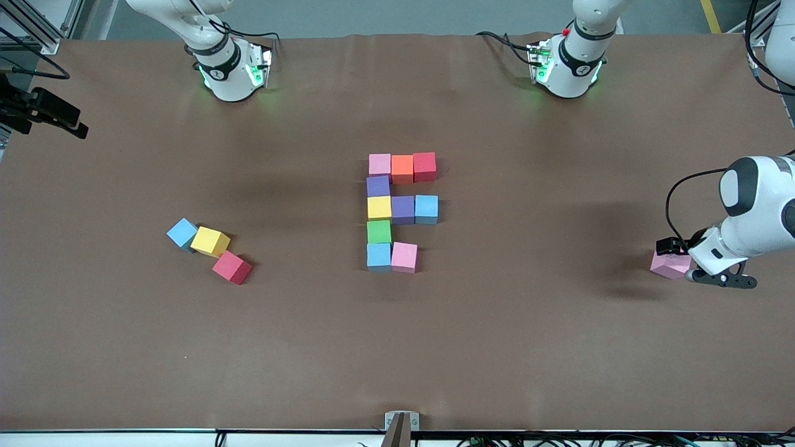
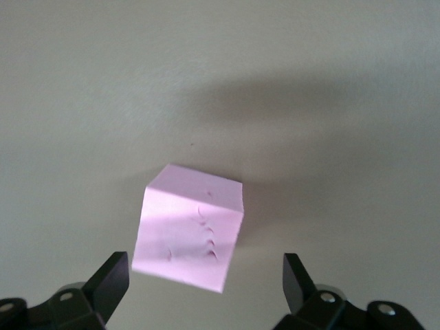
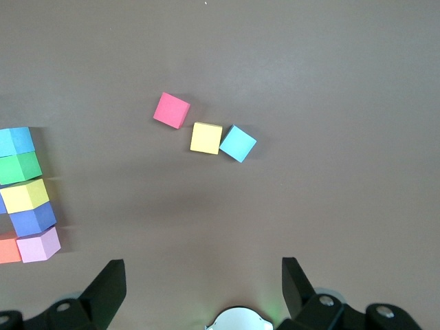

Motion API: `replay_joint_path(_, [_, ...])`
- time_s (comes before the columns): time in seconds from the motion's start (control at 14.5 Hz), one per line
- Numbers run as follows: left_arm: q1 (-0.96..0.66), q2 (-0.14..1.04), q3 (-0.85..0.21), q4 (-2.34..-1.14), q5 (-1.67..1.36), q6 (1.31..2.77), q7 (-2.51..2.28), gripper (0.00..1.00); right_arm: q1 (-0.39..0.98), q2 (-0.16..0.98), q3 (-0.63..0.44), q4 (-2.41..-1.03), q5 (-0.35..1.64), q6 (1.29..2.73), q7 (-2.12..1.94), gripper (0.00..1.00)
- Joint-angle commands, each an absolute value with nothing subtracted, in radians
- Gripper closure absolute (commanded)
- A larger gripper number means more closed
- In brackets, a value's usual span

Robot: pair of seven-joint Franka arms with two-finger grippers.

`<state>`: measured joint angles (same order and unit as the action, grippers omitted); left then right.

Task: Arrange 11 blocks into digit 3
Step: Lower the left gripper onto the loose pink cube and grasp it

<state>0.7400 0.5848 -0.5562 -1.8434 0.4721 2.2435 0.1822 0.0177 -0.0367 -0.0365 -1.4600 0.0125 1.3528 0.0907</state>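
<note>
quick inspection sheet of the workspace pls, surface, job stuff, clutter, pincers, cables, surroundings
surface: brown table cover, no spills seen
job's things: digit figure mid-table, ten touching blocks; the bar nearest the front camera has only two cubes; lone pink block at the left arm's end of the table
clutter: spare light blue block, yellow block and red block clustered toward the right arm's end
pincers: left pincer open, low at the lone pink block, not gripping; right pincer open, arm waits high over the table
cables: black cable looped on the left arm; more at the table edges
surroundings: metal frame, small bracket at the table edge
</note>
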Motion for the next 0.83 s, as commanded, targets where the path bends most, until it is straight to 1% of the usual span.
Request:
replay_joint_path(0.0, [0.756,0.6,-0.563,-1.839,0.489,2.264,0.278,0.01,0.014,-0.046,-0.031,-1.462,0.0,1.351,0.101,0.0])
replay_joint_path(0.34, [0.756,0.623,-0.558,-1.838,0.492,2.272,0.336,0.01,0.015,-0.046,-0.031,-1.463,0.0,1.35,0.101,0.0])
replay_joint_path(0.55, [0.755,0.633,-0.56,-1.836,0.57,2.278,0.339,0.01,0.018,-0.044,-0.029,-1.463,0.0,1.351,0.101,0.0])
replay_joint_path(0.76, [0.758,0.643,-0.56,-1.836,0.572,2.298,0.339,0.02,0.018,-0.044,-0.029,-1.463,0.0,1.35,0.101,0.0])
